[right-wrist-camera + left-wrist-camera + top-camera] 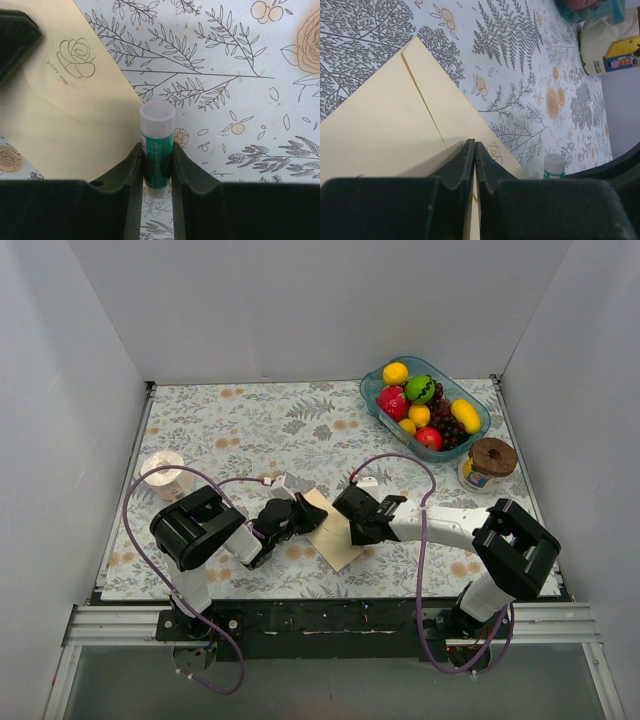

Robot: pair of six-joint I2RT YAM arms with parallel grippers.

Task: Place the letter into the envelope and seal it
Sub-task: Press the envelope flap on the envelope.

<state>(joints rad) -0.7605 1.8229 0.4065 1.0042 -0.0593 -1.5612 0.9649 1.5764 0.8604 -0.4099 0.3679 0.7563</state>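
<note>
The envelope, pale cream-yellow, lies flat on the floral-patterned surface with an arm on either side of it. A gold rose emblem is stamped on its paper. The left fingers are pressed together, their tips over the envelope. Whether any paper is caught between them cannot be told. The right fingers, just off the envelope's right edge, pinch a green glue stick with its pale cap pointing away. A teal fruit basket sits well beyond the envelope to the far right. A cork-lidded jar stands to the envelope's right, and a pale roll well to its left.
</note>
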